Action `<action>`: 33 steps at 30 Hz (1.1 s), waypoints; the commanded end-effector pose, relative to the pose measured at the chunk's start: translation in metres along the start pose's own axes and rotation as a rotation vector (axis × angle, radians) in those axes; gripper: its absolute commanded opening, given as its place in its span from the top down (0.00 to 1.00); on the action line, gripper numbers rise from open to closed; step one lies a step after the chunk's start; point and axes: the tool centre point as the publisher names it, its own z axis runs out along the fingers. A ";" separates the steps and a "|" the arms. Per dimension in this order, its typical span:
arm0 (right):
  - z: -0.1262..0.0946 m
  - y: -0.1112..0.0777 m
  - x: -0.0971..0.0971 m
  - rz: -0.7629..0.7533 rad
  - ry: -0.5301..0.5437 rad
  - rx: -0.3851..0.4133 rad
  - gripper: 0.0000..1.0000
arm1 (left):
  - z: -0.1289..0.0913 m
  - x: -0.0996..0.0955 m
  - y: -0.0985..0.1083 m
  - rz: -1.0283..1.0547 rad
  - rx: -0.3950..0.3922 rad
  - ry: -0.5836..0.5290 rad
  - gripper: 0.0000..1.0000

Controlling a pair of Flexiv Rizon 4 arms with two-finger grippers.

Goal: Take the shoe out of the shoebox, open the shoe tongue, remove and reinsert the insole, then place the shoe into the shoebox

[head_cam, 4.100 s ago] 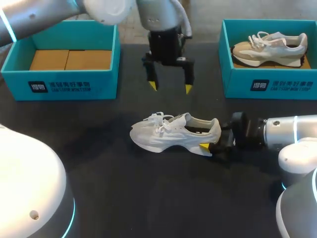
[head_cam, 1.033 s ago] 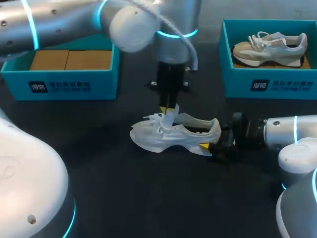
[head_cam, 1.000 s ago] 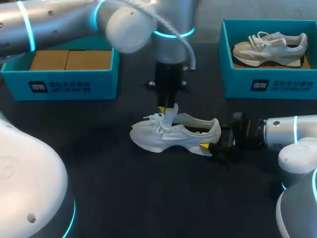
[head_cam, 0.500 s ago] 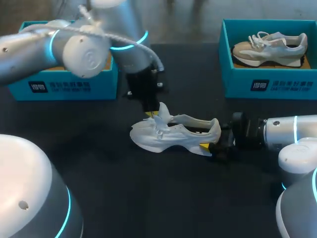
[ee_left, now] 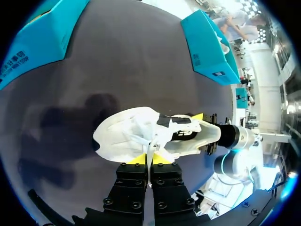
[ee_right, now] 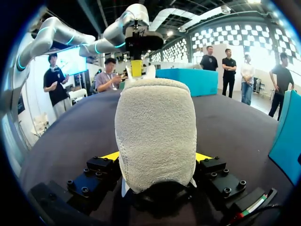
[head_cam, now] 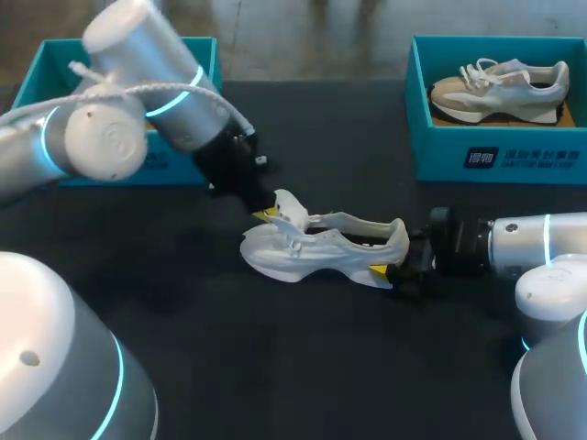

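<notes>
- Dark surface (head_cam: 303, 357): a teal left shoebox (head_cam: 48, 66) and a teal right shoebox (head_cam: 500, 151) sit at its far corners; the right one holds a beige shoe (head_cam: 495, 90).
- White shoe (head_cam: 316, 252) stands on its sole mid-surface, outside both boxes.
- My right tool (ee_right: 156, 160) clamps the heel from both sides.
- My left tool (ee_left: 150, 158) is pinched closed on the upturned tongue (head_cam: 292, 209).

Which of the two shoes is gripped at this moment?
The white shoe on the table: the left gripper pinches its tongue and the right gripper clamps its heel. The beige shoe lies untouched in the teal shoebox.
</notes>
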 end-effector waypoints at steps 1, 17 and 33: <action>0.001 0.001 0.001 0.001 -0.001 0.004 1.00 | -0.006 -0.014 0.007 -0.020 0.018 0.260 1.00; 0.001 0.001 0.001 0.001 -0.001 0.004 1.00 | -0.006 -0.035 0.001 -0.078 0.006 0.287 1.00; 0.001 0.001 0.001 0.001 -0.001 0.004 1.00 | -0.044 0.004 0.000 0.098 0.019 0.199 0.00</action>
